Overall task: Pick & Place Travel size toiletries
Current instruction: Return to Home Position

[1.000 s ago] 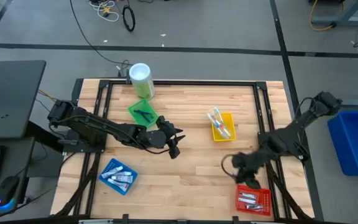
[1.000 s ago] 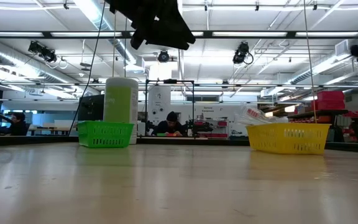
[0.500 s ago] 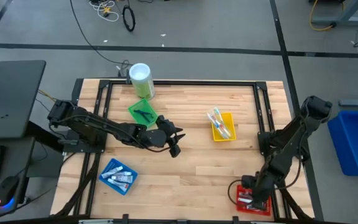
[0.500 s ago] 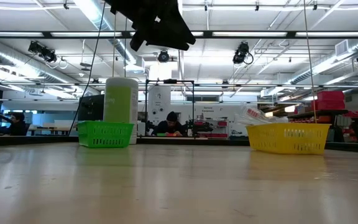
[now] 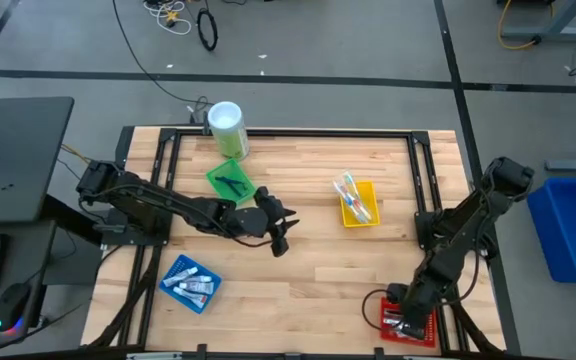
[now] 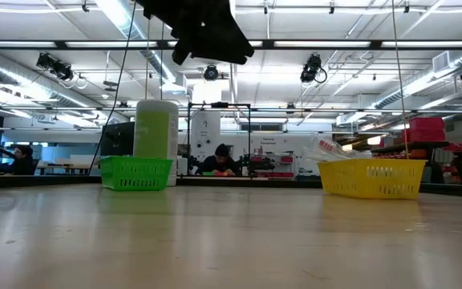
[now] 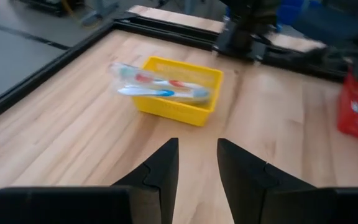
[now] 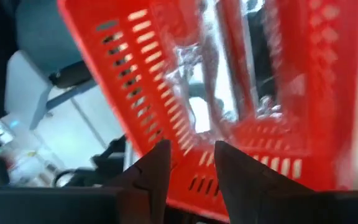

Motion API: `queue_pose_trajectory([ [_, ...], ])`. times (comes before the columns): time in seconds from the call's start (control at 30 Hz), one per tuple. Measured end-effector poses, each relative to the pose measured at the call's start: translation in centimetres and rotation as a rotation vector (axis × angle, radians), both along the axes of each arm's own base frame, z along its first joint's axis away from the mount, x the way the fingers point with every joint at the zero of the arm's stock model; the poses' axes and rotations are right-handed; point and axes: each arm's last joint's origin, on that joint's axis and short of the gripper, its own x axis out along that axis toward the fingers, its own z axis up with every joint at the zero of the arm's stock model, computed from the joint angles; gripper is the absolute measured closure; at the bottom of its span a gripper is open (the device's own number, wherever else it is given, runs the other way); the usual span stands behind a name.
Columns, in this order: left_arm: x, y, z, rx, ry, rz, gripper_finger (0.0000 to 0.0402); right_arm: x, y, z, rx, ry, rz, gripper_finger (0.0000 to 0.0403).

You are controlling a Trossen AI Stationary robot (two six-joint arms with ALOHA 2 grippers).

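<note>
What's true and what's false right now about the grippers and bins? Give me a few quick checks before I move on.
1. The right gripper hangs over the red tray. True.
2. The left gripper holds a toothbrush. False: it is open and empty, above bare table.
3. The toothbrushes lie in the yellow tray. True.
4. The blue tray is empty. False: white tubes lie in it.
5. The green tray stands beside the red one. False: it stands by the canister, across the table.
</note>
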Motion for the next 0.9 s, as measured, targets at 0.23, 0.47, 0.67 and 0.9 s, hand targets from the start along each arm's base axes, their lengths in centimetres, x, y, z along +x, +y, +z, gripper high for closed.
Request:
queue_pose_trajectory([
  [0.23,-0.4,0.0,0.4,0.027,0.028,-0.066,0.0285,1.3,-0.9,1.2,0.079,-0.003,-0.065,0.0273],
  [0.47,-2.7,0.1,2.4,0.155,0.116,-0.223,0.0285,2.4,-3.3,5.4,0.11,-0.382,-0.048,0.0276],
  [0.67,-5.5,0.4,5.0,0.213,0.127,-0.382,0.0285,2.3,-6.9,8.8,-0.033,-0.811,-0.032,0.0276],
  [0.9,-10.0,2.1,7.6,0.263,0.119,-0.375,0.0285,1.1,-11.4,12.2,-0.32,-1.232,0.087,0.0278],
])
